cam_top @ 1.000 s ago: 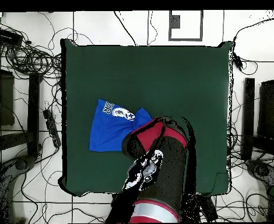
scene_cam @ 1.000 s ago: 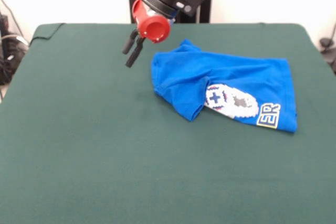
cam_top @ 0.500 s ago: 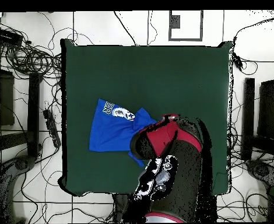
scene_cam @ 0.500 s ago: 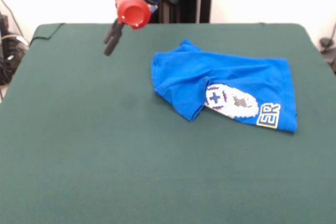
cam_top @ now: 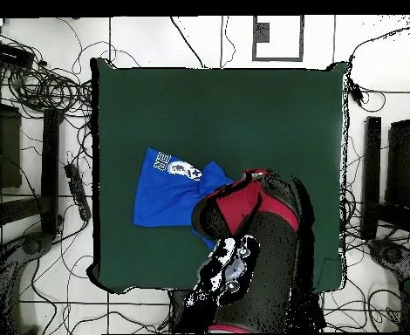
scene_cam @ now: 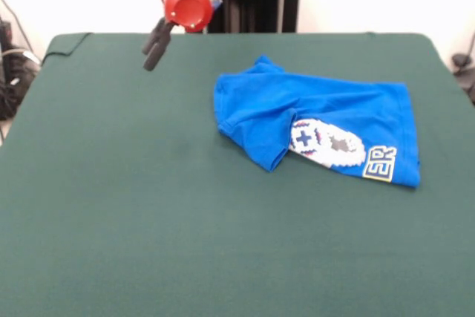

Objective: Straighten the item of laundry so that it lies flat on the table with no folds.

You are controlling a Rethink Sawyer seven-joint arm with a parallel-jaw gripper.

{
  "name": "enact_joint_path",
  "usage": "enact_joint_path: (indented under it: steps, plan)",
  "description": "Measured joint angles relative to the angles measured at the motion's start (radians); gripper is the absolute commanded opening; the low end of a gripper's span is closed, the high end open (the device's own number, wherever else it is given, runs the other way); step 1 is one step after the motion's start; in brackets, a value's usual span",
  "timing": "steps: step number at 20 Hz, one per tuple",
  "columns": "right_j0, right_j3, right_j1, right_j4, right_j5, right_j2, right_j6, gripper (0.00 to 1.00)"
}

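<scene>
The blue T-shirt (scene_cam: pixel 326 120) lies on the right half of the green table (scene_cam: pixel 148 206). Its left part is folded over in a ridge, and this ridge covers the edge of the white-grey emblem (scene_cam: pixel 326 144). The yellow-outlined letters "ER" (scene_cam: pixel 381 163) show near its right front corner. My gripper (scene_cam: pixel 153 46) hangs in the air over the table's far side, well left of the shirt. It is open and empty. In the overhead view the shirt (cam_top: pixel 165 192) lies at the table's left and my arm (cam_top: pixel 243 235) hides the gripper.
The robot's pedestal (scene_cam: pixel 252 5) stands at the far edge. In the overhead view, cables (cam_top: pixel 43 87) and dark stands (cam_top: pixel 370 174) surround the table (cam_top: pixel 226 113) on the floor.
My gripper has risen and moved left, away from the shirt's upper left edge. The shirt has not moved.
</scene>
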Motion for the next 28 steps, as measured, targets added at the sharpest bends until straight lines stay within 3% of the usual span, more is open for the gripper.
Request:
enact_joint_path:
  steps: [28]
  plan:
    - [0.076,-0.011,0.075,0.076,0.000,0.000,0.000,1.00]
